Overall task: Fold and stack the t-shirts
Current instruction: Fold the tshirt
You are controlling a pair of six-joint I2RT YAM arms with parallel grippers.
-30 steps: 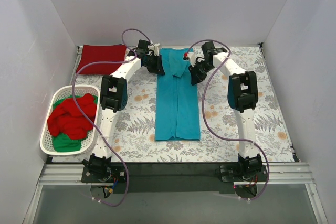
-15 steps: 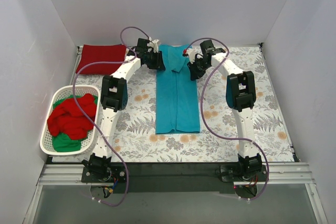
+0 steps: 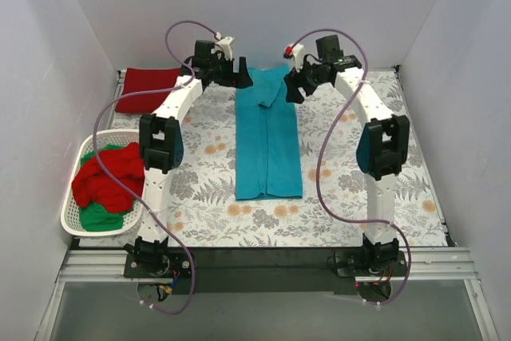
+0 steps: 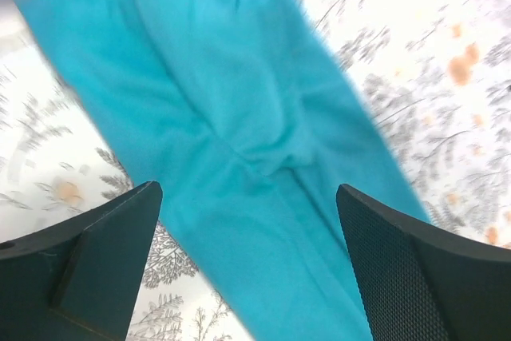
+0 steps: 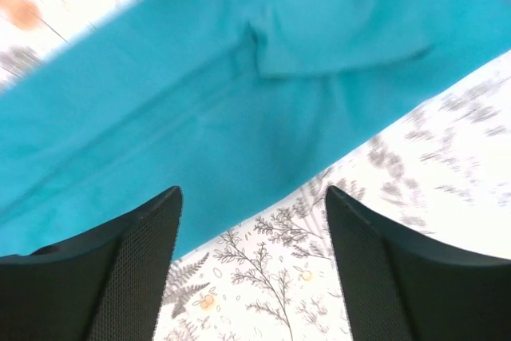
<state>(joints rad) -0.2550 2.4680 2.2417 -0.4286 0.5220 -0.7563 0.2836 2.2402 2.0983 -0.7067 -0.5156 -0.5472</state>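
A teal t-shirt (image 3: 268, 137) lies in a long narrow strip down the middle of the floral tablecloth (image 3: 204, 189), its sleeves turned in at the far end. My left gripper (image 3: 241, 77) hangs open above the shirt's far left corner. My right gripper (image 3: 292, 90) hangs open above its far right corner. In the left wrist view the teal t-shirt (image 4: 263, 133) lies below the spread left gripper (image 4: 247, 189). In the right wrist view the right gripper (image 5: 253, 191) is spread over the edge of the teal t-shirt (image 5: 239, 101). Neither gripper holds anything.
A folded dark red t-shirt (image 3: 148, 89) lies at the back left corner. A white laundry basket (image 3: 88, 232) at the left edge holds crumpled red t-shirts (image 3: 108, 177) and a green one (image 3: 100, 216). White walls close in the table on three sides.
Both grippers have opened and let go of the teal t-shirt's far end, then risen and drawn back toward the rear wall. The shirt has settled flat.
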